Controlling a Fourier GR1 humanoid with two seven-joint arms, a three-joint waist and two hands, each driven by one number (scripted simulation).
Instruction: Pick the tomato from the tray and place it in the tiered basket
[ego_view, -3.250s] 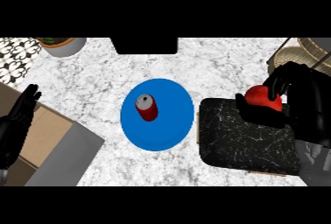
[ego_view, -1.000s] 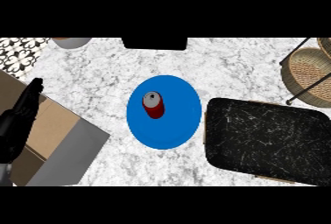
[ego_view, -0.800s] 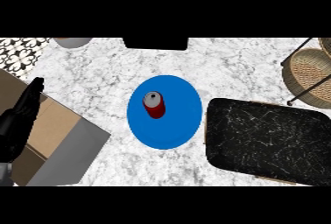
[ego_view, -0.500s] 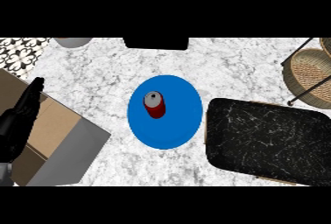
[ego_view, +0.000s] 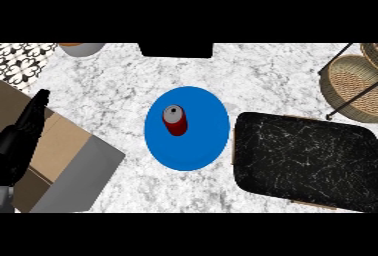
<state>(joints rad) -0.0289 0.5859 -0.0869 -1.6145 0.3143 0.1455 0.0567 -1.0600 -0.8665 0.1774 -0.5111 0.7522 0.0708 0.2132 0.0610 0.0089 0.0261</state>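
The tomato is not visible, so its direction from any fingers cannot be told. The basket (ego_view: 353, 80) stands just beyond the tray (ego_view: 303, 160), at its far right corner, on the right hand's side. The left hand (ego_view: 26, 131) rests well left of the tray, fingers straight, pressed together and holding nothing. Earlier, the right hand held the tomato above the tray; now neither is in view.

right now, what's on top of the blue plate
A red can with a silver top sits on the blue plate, near its middle. The patch beneath it is covered.
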